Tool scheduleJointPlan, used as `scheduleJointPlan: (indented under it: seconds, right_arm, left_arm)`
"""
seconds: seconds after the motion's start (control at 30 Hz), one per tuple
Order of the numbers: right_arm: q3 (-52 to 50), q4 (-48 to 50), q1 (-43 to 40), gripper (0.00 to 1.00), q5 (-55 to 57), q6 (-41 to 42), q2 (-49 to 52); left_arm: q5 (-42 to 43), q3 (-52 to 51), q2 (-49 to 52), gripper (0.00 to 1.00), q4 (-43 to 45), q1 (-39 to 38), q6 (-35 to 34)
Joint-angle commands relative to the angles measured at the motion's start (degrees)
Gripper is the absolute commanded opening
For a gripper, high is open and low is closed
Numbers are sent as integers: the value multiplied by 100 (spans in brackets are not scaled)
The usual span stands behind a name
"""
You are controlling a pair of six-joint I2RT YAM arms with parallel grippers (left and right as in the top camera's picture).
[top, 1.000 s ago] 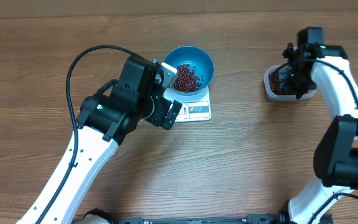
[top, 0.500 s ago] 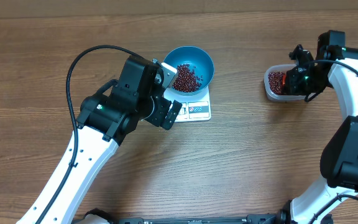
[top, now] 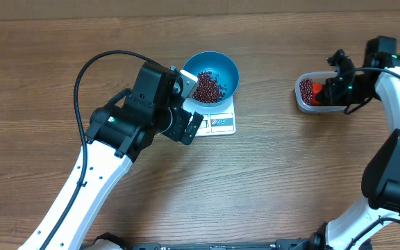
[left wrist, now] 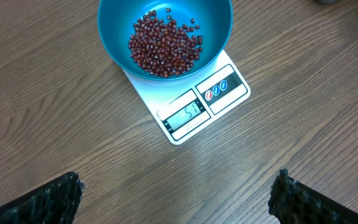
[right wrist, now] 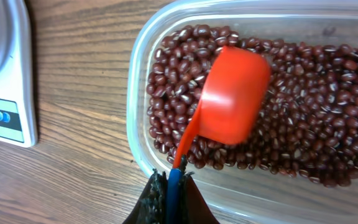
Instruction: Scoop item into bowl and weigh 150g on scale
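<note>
While the wooden table (top: pixel 269 180) carried everything, the things on it sat in two groups well apart. The left fingers (left wrist: pixel 48 202) were spread wide and held nothing, hanging above the table just in front of the scale (left wrist: pixel 194 102). That flat white scale bore the blue bowl (left wrist: pixel 213 25), and its display (left wrist: pixel 186 115) read 51, which by my reckoning was about a third of the weight wanted. Far to the right sat the clear tub (right wrist: pixel 137 93). Over its near edge, the right fingers (right wrist: pixel 156 198) were pressed together on the end of the handle (right wrist: pixel 188 140) of an orange scoop (right wrist: pixel 235 102). The scoop's cup lay among the tub's contents with its rounded back toward the wrist camera. Smallest of all were the beans (right wrist: pixel 316 137): most of them filled the tub, and a loose heap lay in the bottom of the bowl.

Each bean looked hard, smooth and light, so I judged that the lot would flow and roll like gravel rather than hold together. Fingers alone would pinch up few. The scoop was the sensible hold on them — gripped at the handle's end, as it was, and carried level, because a tilt or jolt would likely send beans skittering over the table.
</note>
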Motion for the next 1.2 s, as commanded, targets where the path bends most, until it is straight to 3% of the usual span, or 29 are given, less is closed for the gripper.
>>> scheduleJointPlan:
  seconds: [0.0, 0.8, 1.17]
  right_arm:
    - [-66, -33, -140, 4, -988, -140, 20]
    - [-774, 409, -575, 3, -1609, 214, 39]
    - [-774, 223, -1123, 4, -2680, 216, 39]
  left_arm:
    - [20, -42, -59, 100, 9, 22, -74]
    - [17, -42, -59, 100, 9, 22, -74]
    - [20, -42, -59, 100, 9, 22, -74]
